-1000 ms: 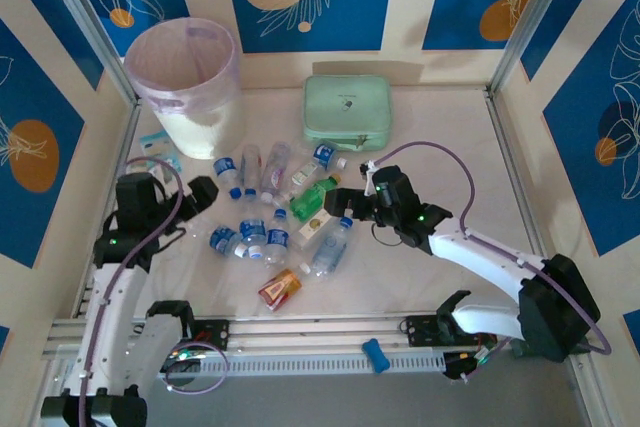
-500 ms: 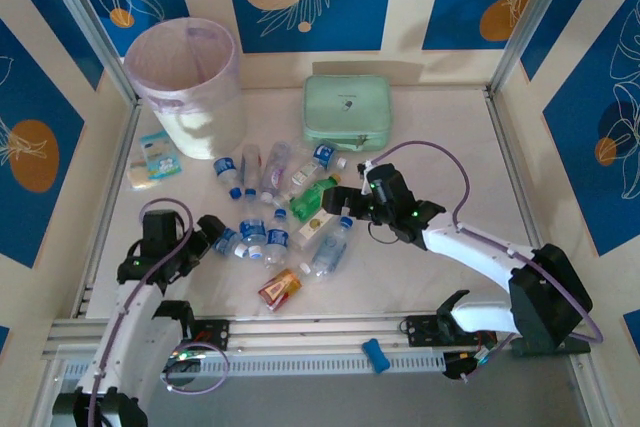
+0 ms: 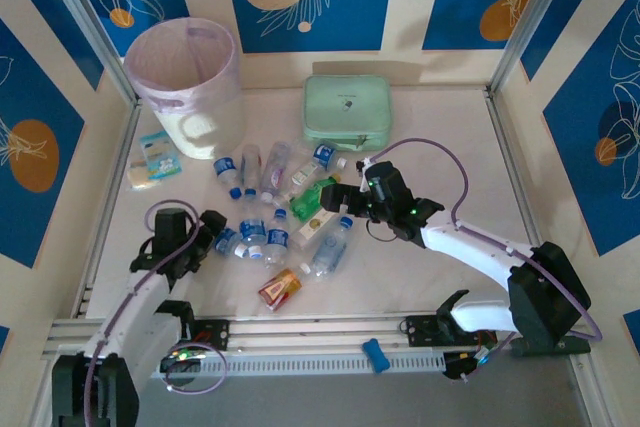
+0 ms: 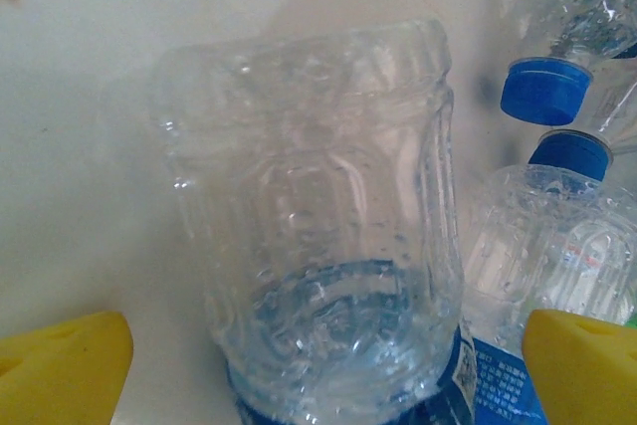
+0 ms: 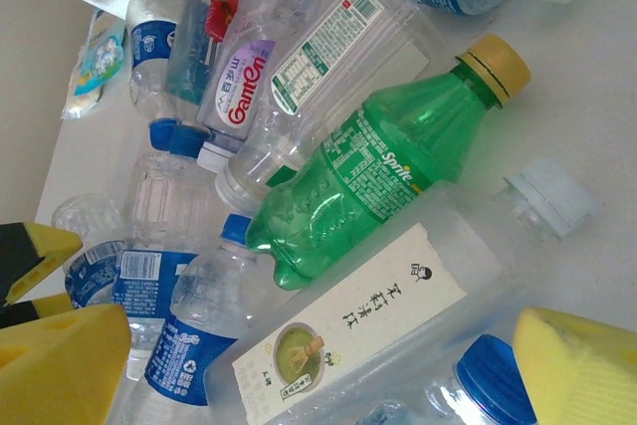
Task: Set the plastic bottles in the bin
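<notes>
Several plastic bottles [image 3: 275, 209] lie in a loose heap mid-table, mostly clear with blue labels. The bin [image 3: 185, 77] stands upright at the back left. My left gripper [image 3: 212, 231] is low at the heap's left edge and open. In the left wrist view the base of a clear bottle [image 4: 309, 226] lies between its yellow fingertips [image 4: 65, 365], with a gap on each side. My right gripper [image 3: 337, 202] hangs open over the heap's right side. Between its fingers lie a green Sprite bottle [image 5: 388, 176] and a clear bottle with a white tea label [image 5: 368, 330].
A mint green case [image 3: 347, 112] lies behind the heap. A red-orange bottle [image 3: 280, 289] sits at the heap's near side, and a small snack packet [image 3: 155, 159] lies beside the bin. A white cap [image 5: 547, 196] sits on the tea bottle by the green bottle.
My left arm has come down to the heap's left edge, bringing a clear bottle between its open fingers. The right gripper has stayed over the green bottle.
</notes>
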You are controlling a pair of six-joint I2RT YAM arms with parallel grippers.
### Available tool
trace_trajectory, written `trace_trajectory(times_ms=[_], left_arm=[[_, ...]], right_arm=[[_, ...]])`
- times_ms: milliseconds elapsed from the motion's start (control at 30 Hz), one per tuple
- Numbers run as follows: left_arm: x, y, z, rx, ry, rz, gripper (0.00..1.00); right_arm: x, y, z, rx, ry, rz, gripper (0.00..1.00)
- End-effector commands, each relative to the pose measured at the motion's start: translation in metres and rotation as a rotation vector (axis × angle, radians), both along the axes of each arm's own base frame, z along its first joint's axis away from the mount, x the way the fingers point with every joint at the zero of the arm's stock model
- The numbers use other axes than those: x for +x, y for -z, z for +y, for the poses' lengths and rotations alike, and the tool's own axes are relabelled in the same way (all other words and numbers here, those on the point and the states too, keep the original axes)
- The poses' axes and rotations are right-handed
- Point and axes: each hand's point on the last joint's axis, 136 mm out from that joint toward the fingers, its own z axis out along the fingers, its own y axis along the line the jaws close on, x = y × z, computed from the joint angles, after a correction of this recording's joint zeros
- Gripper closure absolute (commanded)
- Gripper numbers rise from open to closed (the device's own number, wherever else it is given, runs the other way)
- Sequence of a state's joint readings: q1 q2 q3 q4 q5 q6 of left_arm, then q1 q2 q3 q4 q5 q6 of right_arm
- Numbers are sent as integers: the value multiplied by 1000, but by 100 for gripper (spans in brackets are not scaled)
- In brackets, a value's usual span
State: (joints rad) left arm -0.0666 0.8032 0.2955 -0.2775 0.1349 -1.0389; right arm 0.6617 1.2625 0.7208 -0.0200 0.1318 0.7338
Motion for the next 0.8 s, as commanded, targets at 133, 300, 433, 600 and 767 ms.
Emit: trace_trajectory(times_ms=[133,300,433,600,767], left_arm=[[6,7,-3,77,0,-19,0],[5,12,-7,115,19,-10,6],[5,16,-8,130,26,-2,14],[6,18,-2,170,15,-6,25],[8,18,2,188,2,-18,41]], right_arm=[[2,-4,1,-13,14,-2,1],[2,-2,0,-17,15,1,1],[3,-1,0,-22,15,2,1],[1,0,-3,-31,21,1,1],[0,0,-5,-37,24,-2,1]])
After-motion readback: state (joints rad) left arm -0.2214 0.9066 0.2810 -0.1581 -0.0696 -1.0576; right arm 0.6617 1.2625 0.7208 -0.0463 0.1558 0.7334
